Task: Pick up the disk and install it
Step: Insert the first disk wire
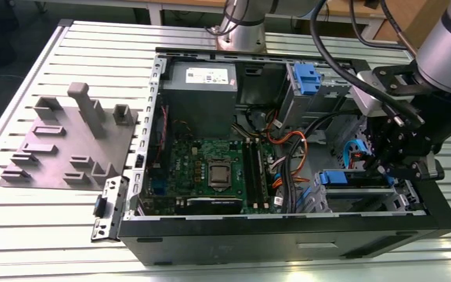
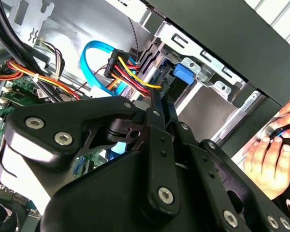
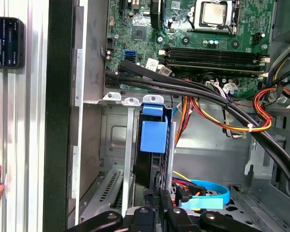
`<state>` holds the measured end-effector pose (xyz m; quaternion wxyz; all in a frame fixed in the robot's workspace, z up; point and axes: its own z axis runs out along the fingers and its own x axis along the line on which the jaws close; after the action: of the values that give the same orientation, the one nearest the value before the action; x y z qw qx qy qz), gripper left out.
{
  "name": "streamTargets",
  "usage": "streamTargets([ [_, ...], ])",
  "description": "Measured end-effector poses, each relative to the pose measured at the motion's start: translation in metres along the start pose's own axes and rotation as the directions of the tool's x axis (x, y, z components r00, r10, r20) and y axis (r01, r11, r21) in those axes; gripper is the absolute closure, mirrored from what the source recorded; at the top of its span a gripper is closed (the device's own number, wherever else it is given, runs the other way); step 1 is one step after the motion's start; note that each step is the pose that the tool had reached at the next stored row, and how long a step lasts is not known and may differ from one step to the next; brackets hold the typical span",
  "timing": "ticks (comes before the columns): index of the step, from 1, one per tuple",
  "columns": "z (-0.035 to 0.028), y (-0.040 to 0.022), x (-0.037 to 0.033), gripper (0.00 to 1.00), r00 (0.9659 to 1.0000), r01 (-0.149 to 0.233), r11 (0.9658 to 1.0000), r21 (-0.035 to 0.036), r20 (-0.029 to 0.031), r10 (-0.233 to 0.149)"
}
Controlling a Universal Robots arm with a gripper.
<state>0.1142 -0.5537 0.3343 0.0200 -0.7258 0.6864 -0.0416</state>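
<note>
Disk (image 3: pixel 153 140) upright in drive cage (image 3: pixel 117 145), tool (image 3: pixel 160 205) at its edge.

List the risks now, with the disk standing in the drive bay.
1. The blue cable and the red and yellow wires lie right beside the disk and the end effector; they could snag or get pinched.
2. A person's hand rests just outside the case wall, close to the arm; a sideways move might strike it.
</note>
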Motion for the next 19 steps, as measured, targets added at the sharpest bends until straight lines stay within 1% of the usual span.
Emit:
streamTargets([
  [11,0.0018,0.0001,0.0000,0.84,1.0000,0.000,1.0000,0.0009,-0.0001,0.000],
  [19,0.0006,0.0001,0.0000,0.84,1.0000,-0.002,1.0000,0.0008,0.0000,0.002],
])
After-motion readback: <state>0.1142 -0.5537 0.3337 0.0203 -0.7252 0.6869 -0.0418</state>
